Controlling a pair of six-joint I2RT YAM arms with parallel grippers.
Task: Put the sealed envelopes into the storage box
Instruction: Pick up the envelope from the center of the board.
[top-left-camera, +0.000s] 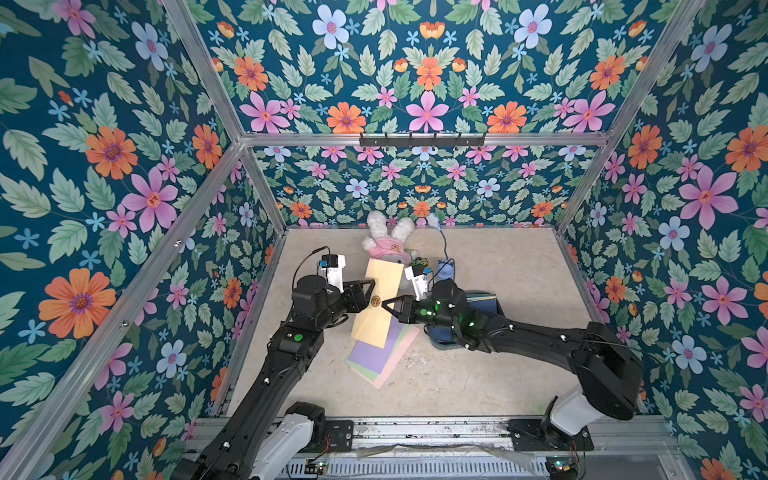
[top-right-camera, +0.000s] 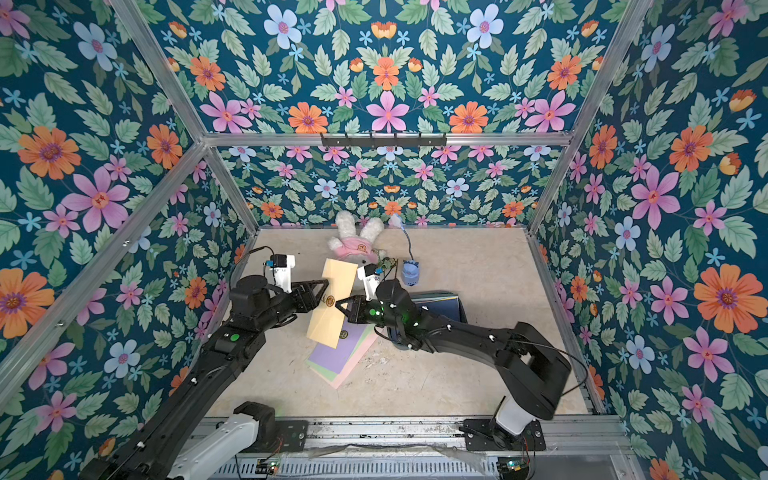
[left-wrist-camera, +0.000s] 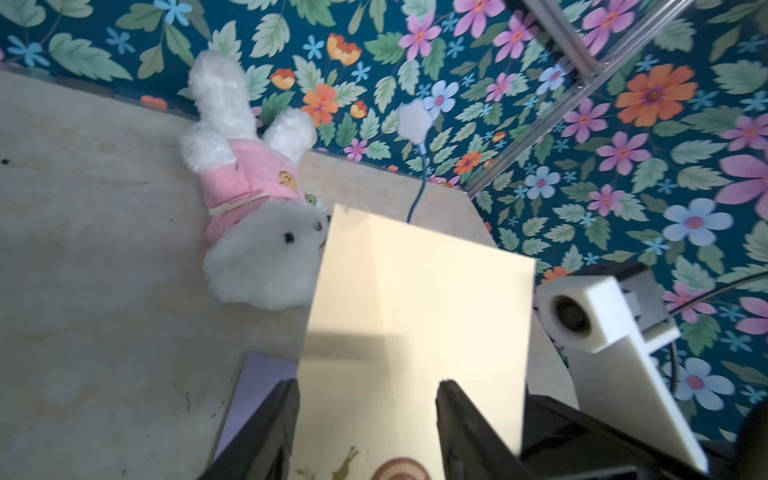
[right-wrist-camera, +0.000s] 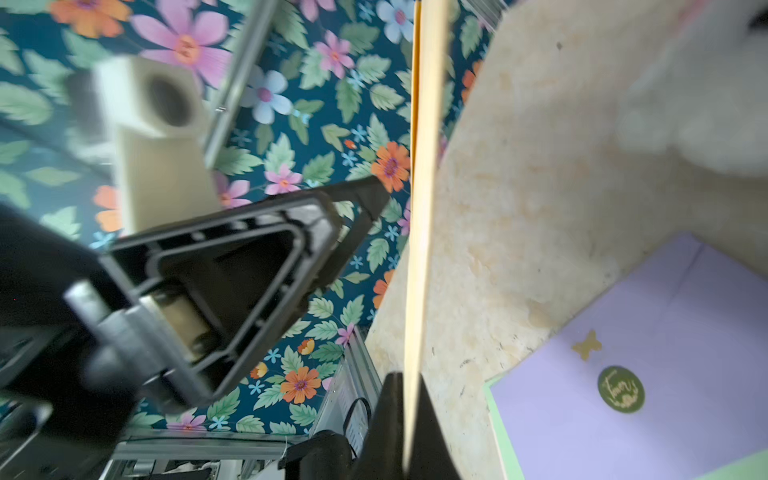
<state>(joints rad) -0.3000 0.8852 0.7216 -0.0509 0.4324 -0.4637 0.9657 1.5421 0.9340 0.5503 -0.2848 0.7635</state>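
Envelope (top-left-camera: 380, 278) edge clamped by right gripper (top-left-camera: 385, 302), left gripper (left-wrist-camera: 368, 384) spread

Storage box (top-left-camera: 500, 311) opening largely blocked by right arm (top-left-camera: 519, 332) laid across it. Behind box: blue toy (top-left-camera: 446, 268), plush rabbit (top-left-camera: 388, 245). Left of box: lifted cream envelope (top-left-camera: 380, 291), envelope stack (top-left-camera: 374, 361). Right of box, in front of box: bare table (top-left-camera: 519, 386) left passable.
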